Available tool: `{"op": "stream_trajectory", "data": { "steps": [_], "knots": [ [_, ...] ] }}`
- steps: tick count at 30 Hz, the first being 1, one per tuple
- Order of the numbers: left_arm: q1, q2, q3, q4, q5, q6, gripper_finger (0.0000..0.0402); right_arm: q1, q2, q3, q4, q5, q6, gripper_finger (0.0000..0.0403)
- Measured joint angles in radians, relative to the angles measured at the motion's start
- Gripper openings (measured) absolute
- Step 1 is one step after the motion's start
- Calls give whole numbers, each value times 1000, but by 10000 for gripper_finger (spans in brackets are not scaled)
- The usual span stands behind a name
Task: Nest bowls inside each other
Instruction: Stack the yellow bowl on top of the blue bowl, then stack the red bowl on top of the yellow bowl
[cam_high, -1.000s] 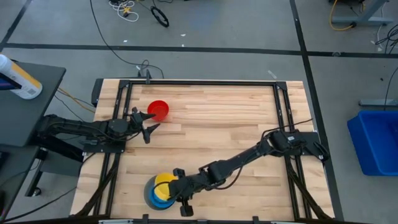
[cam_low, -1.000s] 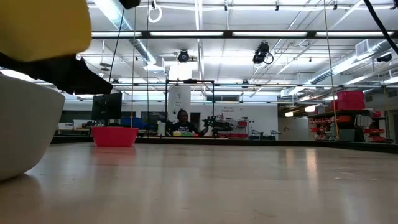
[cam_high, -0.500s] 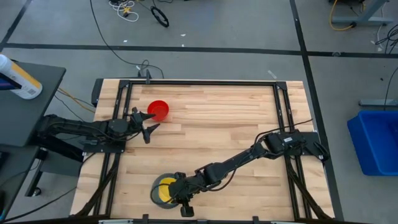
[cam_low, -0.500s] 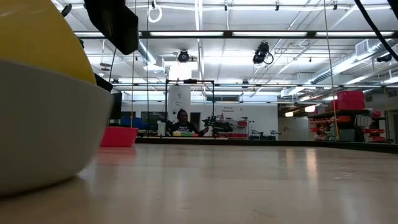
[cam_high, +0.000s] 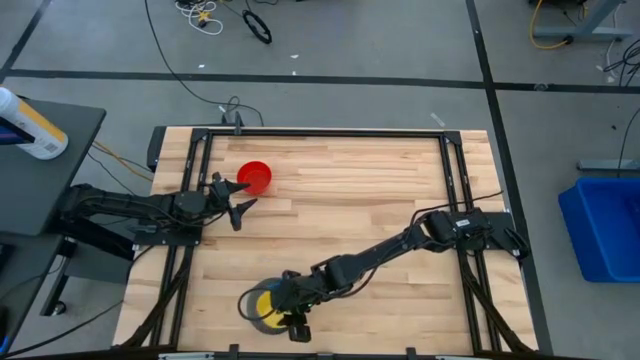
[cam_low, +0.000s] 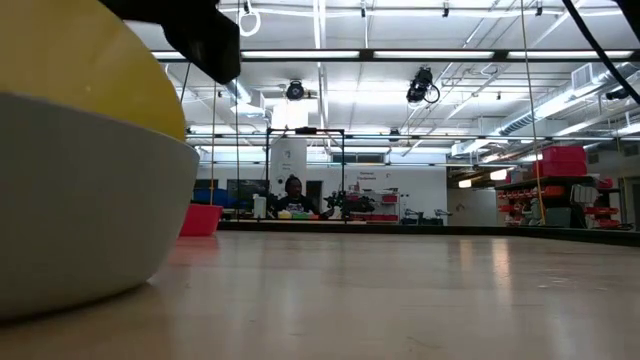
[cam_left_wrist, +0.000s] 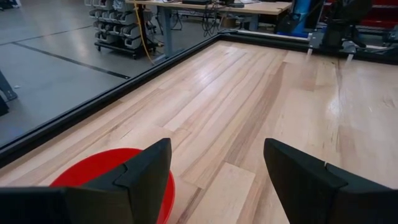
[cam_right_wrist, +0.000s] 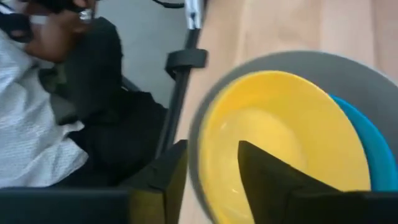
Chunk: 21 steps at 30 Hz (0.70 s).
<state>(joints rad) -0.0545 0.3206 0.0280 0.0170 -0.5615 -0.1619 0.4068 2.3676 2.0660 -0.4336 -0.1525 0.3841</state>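
Two arms share the desk (cam_high: 400, 190); at its near edge the grey bowl (cam_high: 248, 308) holds a light blue bowl (cam_right_wrist: 360, 146) and yellow bowl (cam_high: 266, 303), the right claw (cam_high: 290, 318) straddling their rim, fingers parted. It should lift straight up so the stack stays seated. Far left, the left claw (cam_high: 238, 202) waits spread wide beside the red bowl (cam_high: 254, 177).

We are seeing a blue bin (cam_high: 608, 226) sitting off the table's right edge — cables (cam_high: 232, 18) are lying beyond its far edge.

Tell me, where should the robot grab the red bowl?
Probably by its rim: the red bowl sits upright and alone on the table, so one finger can go inside, one outside. The open left pincer waits right beside it and could come from that side.
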Motion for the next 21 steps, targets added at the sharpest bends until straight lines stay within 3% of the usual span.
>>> {"op": "stream_trajectory", "data": {
  "steps": [4,9,21],
  "knots": [
    [0,0,0,0,1,0,263,-1,0,1,-37,45,16,165],
    [0,0,0,0,1,0,263,0,3,1,-50,93,53,154],
    [0,0,0,0,2,0,263,4,58,7,-121,92,57,162]
  ]
}}
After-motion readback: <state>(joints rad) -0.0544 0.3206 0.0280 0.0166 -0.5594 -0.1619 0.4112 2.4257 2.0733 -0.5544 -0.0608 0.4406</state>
